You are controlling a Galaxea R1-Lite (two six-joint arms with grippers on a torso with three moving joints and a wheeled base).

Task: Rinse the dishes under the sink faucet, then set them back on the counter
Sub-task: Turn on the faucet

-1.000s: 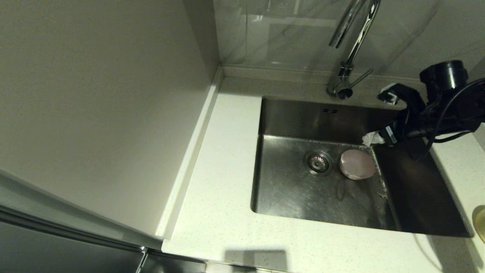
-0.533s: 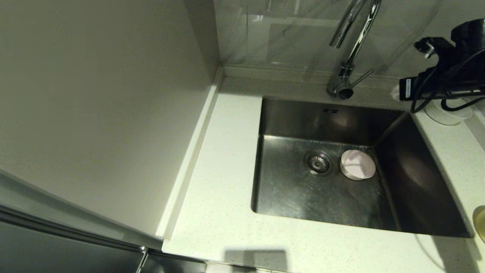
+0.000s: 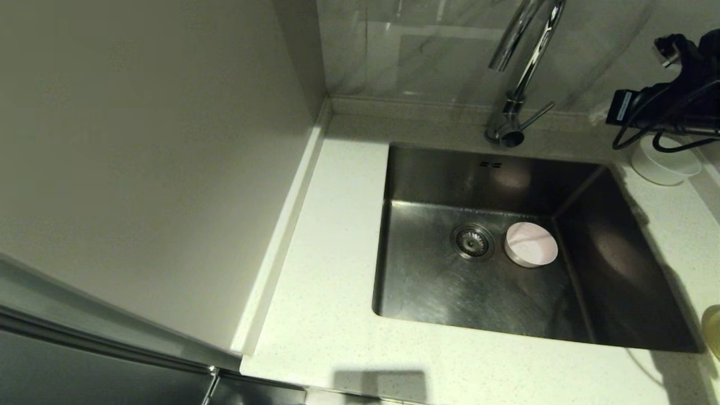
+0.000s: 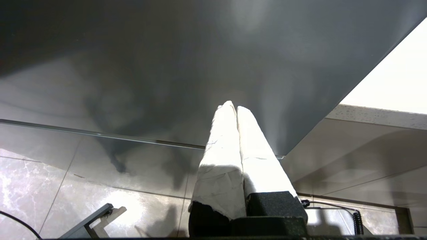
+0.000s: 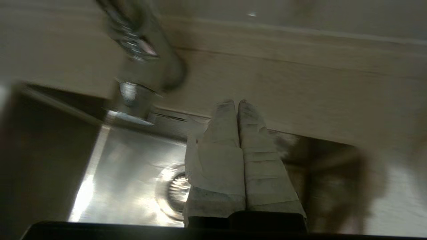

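Observation:
A pale pink bowl (image 3: 531, 244) sits upright on the floor of the steel sink (image 3: 439, 174), just right of the drain strainer (image 3: 472, 242). A white bowl (image 3: 666, 166) stands on the counter (image 3: 337, 253) at the back right, partly under my right arm (image 3: 669, 101). A pale yellow bowl (image 3: 713, 329) peeks in at the right edge. The chrome faucet (image 3: 526, 62) rises behind the sink. My right gripper (image 5: 237, 101) is shut and empty, high over the sink's back right corner, right of the faucet. My left gripper (image 4: 233, 106) is shut and empty, parked low, outside the head view.
The faucet's side lever (image 3: 534, 115) points right toward my right arm. A tall pale cabinet side (image 3: 140, 169) walls off the left. A low raised strip (image 3: 281, 236) runs along the counter's left edge. Grey marble-look panels stand behind the faucet.
My right gripper has lifted out of the sink, away from the pink bowl, moved up and to the back right, and shut with nothing in it. The white bowl has come into sight.

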